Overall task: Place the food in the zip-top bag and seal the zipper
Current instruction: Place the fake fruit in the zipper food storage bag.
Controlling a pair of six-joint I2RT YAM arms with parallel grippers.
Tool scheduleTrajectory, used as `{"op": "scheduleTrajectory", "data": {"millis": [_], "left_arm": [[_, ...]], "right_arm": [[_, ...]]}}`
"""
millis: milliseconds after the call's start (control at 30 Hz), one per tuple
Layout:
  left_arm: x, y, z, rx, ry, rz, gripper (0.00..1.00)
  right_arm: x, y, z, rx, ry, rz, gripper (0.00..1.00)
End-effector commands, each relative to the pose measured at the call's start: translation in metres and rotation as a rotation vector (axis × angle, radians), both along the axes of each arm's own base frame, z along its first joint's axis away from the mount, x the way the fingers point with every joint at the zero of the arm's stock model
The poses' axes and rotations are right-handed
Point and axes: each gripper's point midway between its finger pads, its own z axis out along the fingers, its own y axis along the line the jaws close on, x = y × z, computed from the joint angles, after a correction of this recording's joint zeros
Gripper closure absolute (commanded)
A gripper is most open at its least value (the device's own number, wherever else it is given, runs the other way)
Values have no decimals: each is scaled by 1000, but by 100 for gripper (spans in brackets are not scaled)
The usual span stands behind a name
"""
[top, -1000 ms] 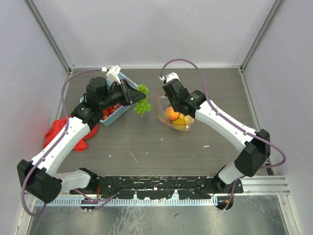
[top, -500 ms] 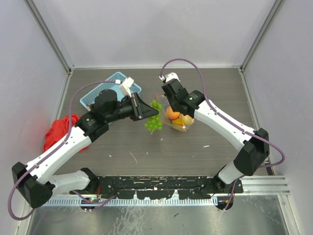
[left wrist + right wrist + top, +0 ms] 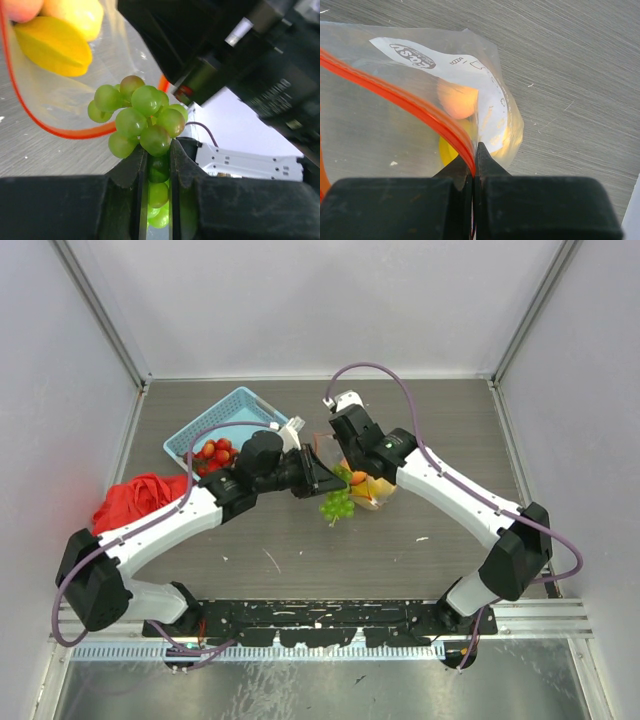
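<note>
My left gripper (image 3: 328,483) is shut on the green grapes (image 3: 338,504), which hang just in front of the zip-top bag's mouth. In the left wrist view the grapes (image 3: 142,120) bulge past the gripper (image 3: 159,150), before the red-orange zipper (image 3: 65,131). My right gripper (image 3: 340,452) is shut on the zipper (image 3: 415,107) at the rim of the clear bag (image 3: 490,110) and holds the mouth up. The lemon (image 3: 55,45) and the peach (image 3: 457,100) lie inside the bag (image 3: 368,490). Red strawberries (image 3: 213,454) lie in the light-blue basket.
The light-blue mesh basket (image 3: 245,405) stands at the back left. A red cloth (image 3: 135,498) lies at the left edge of the table. The two arms meet near the middle, with grey walls on three sides.
My left gripper has carried the grapes rightward from the basket to the bag's mouth. My right gripper has kept its hold on the bag rim.
</note>
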Motion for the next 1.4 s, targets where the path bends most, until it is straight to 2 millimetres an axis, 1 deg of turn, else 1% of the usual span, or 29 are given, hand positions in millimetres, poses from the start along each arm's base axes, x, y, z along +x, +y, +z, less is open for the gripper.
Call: {"op": "scheduleTrajectory", "data": {"millis": [0,100,200,433,667,767,900,967,1100,1200,1367], "left_arm": [[22,-3,20,-20,-38,90,100],[34,4,9,50,-15,161,100],[43,8,9,76,-19,215,100],[61,10,13,91,-3,285,99],[70,6,-2,162,99,310,100],[78,9,-3,158,89,350,97],[88,16,-13,186,88,422,94],[91,13,-16,181,93,427,94],[93,-2,-20,157,119,387,94],[96,-9,-25,156,124,370,93],[109,-2,-30,185,82,429,91]], "right_arm": [[0,8,25,83,-72,3,99],[-2,9,26,87,-75,8,99],[-4,11,24,92,-72,18,99],[-10,15,26,97,-72,40,99],[-13,17,31,105,-82,52,100],[-14,19,31,107,-81,59,99],[-15,23,32,114,-78,72,99],[-17,25,34,123,-79,80,99],[-18,27,35,136,-81,86,99],[-19,28,34,137,-78,92,99],[-21,29,34,144,-73,101,99]]}}
